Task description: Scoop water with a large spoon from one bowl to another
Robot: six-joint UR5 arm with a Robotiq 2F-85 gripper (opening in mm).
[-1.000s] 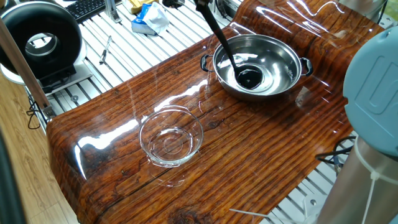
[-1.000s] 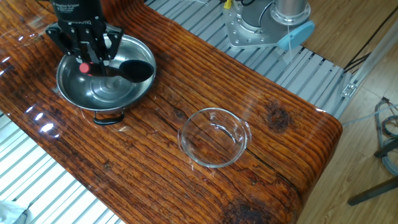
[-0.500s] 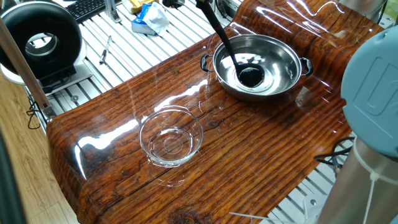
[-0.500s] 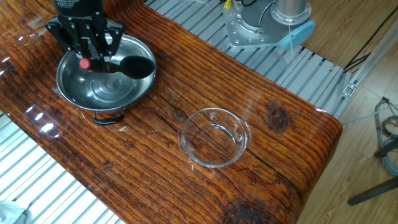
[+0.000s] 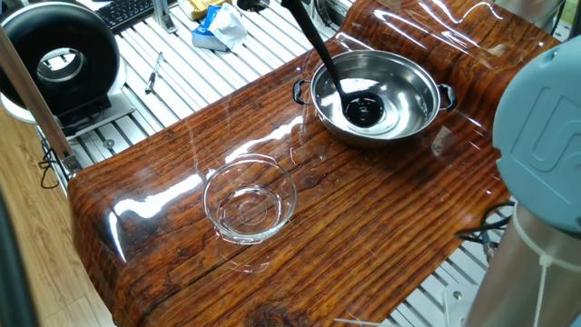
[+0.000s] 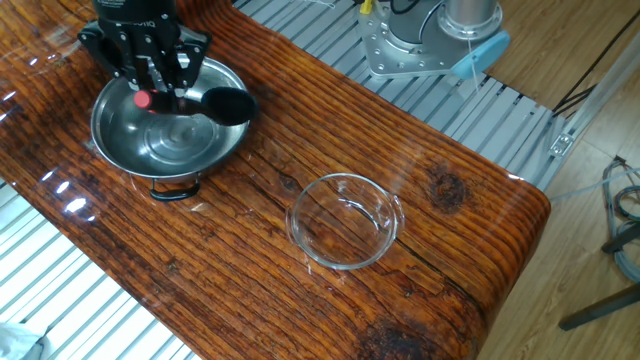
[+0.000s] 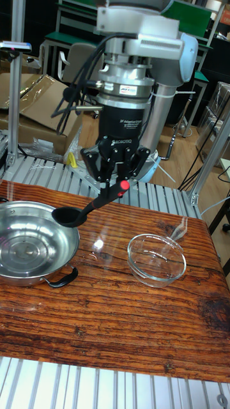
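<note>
The black two-finger gripper is clamping the long black red-tipped ladle, holding its cup above the wide shiny steel bowl, while the clear glass bowl is sitting well apart, awaiting the pour.

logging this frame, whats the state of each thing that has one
pincer: shut on the large spoon's handle
large spoon: held tilted, cup raised over the steel bowl's rim
steel bowl: upright on the table; water level cannot be told
glass bowl: upright, apart from the steel bowl, looks empty
</note>
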